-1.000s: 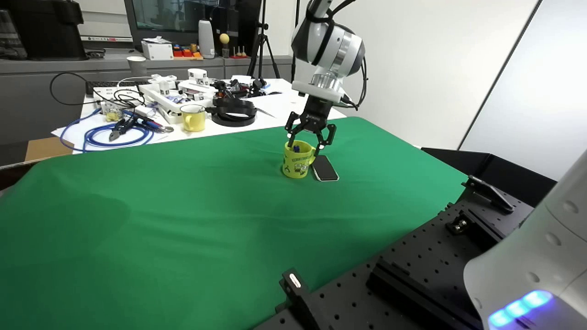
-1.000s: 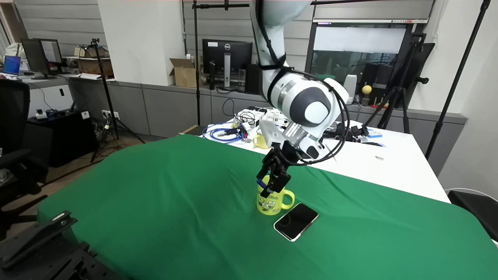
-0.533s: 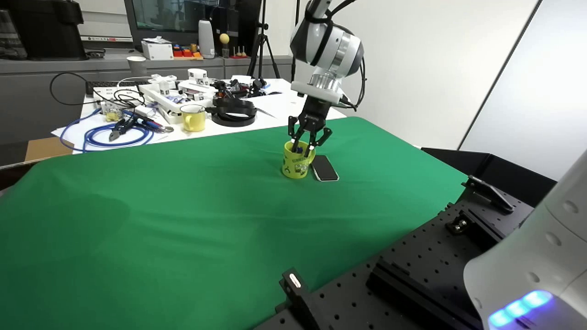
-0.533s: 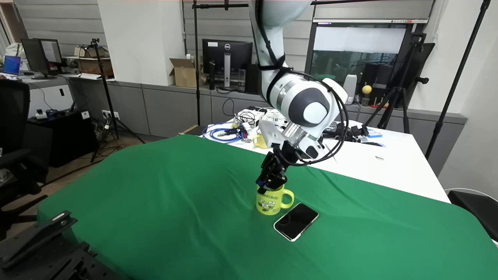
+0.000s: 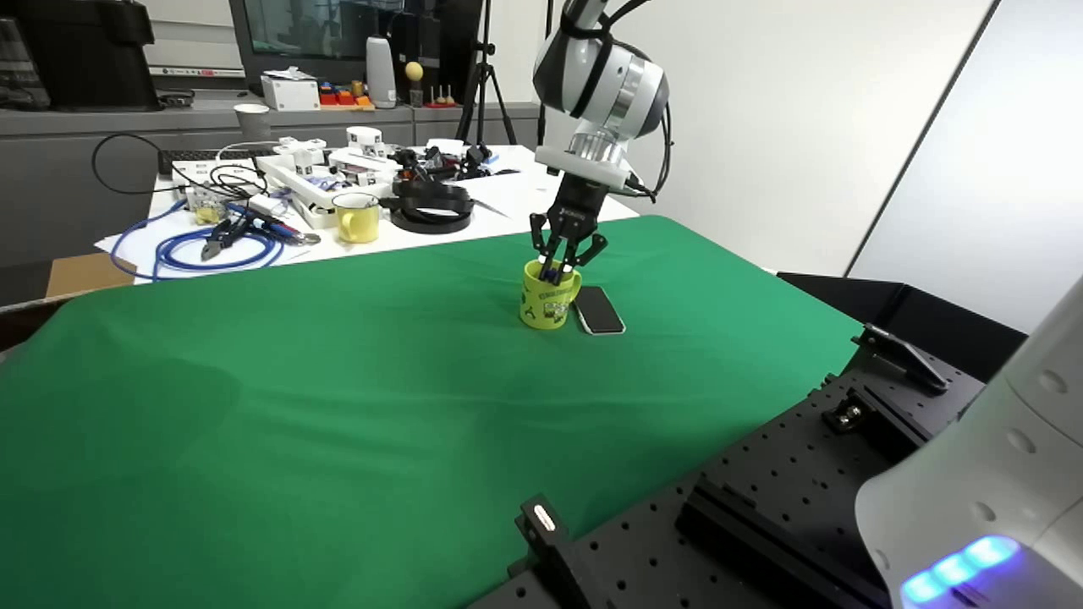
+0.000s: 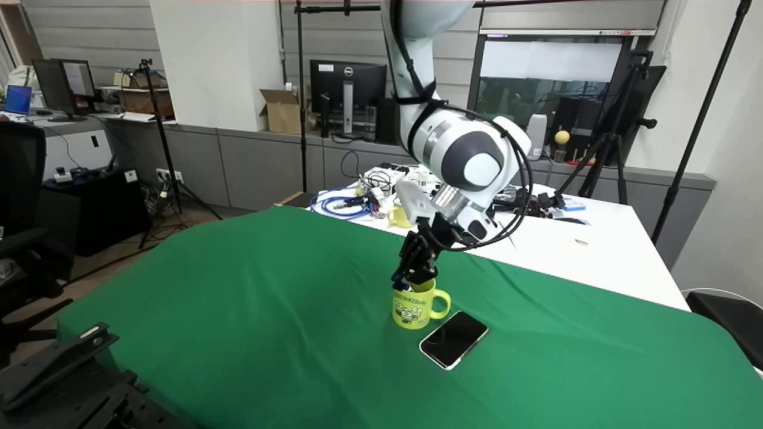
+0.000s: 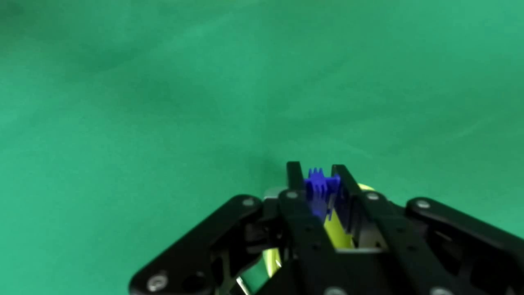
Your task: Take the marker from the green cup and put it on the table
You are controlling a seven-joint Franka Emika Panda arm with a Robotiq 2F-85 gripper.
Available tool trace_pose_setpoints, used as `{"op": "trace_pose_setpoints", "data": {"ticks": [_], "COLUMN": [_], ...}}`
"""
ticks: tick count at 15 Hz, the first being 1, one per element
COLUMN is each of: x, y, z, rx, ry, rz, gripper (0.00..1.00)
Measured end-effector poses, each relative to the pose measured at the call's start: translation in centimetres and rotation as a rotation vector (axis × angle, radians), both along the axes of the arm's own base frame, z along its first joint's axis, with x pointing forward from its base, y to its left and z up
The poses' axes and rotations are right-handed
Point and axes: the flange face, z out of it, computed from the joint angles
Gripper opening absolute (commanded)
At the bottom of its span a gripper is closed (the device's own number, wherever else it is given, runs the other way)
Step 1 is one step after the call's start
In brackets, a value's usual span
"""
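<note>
Far left in an exterior view, a yellow mug (image 5: 359, 225) is standing on the white table (image 6: 590, 259), so I'm treating it as outside the job. Across the left and near side, the green-covered table (image 5: 338, 381) is spreading wide, and I'm judging it roomy enough for laying the marker (image 7: 319, 190) down. Toward the far side, the yellow-green cup (image 5: 546, 304) is standing upright, its handle pointing right, which is probably keeping it out of my way. The marker is resting in that cup, seemingly leaning left; its lower end is hiding inside. My gripper (image 7: 318, 175) is pinching the marker's blue top between its fingertips (image 7: 294, 177), presumably because only that end is showing above the rim; I'm not making out whether they're touching the cup. Just right of the cup, a phone (image 6: 454, 339) is lying flat, so I'm favouring the left for setting down. Compared with a second ago, the fingertips are standing far closer together, on the marker instead of spread either side of it, and the gripper is sitting slightly farther left; cup and phone are keeping their places.
</note>
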Motion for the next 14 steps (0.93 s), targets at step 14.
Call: {"op": "trace_pose_setpoints", "data": {"ticks": [14], "x": [2.7], "y": [5.8], "z": [14.7], "rx": [0.216], "ry": [-0.056], "rz": [0.179], "gripper": [0.06]}}
